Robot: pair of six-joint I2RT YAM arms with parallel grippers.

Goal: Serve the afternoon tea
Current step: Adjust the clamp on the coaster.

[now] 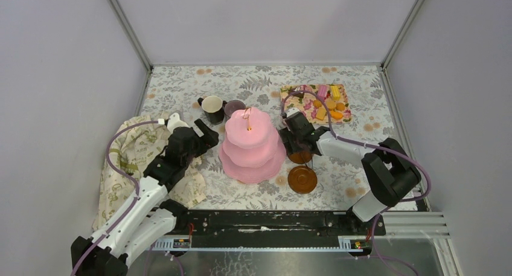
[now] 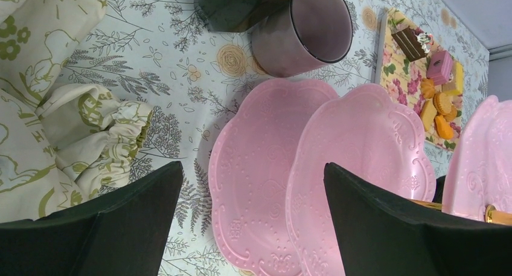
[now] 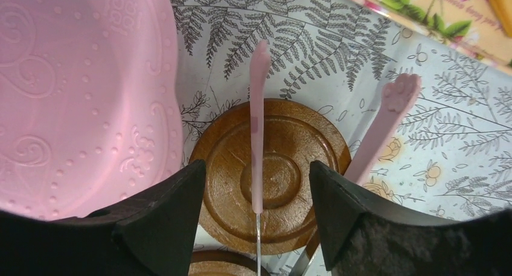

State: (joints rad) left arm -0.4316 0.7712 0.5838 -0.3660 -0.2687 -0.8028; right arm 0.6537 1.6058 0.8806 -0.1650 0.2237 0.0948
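The pink three-tier cake stand [image 1: 250,146] stands mid-table, its tiers [image 2: 265,179] empty. Two dark mugs [image 1: 212,109] [image 1: 234,109] sit just behind it. Sweets [image 1: 329,107] lie on the floral tray [image 1: 296,98]. Two brown saucers [image 1: 302,179] [image 3: 272,167] rest right of the stand. My right gripper [image 3: 256,170] is open above the farther saucer; a pink-handled utensil [image 3: 258,125] runs between its fingers, touching neither. A second pink-handled utensil [image 3: 386,122] lies to its right. My left gripper [image 2: 253,167] hangs open and empty at the stand's left side.
A beige leaf-print cloth [image 1: 130,155] lies crumpled at the left, beside my left arm. The floral tray sits at the back right. Grey walls enclose the table on three sides. The nearer saucer [image 3: 223,267] lies closer to me than my right gripper.
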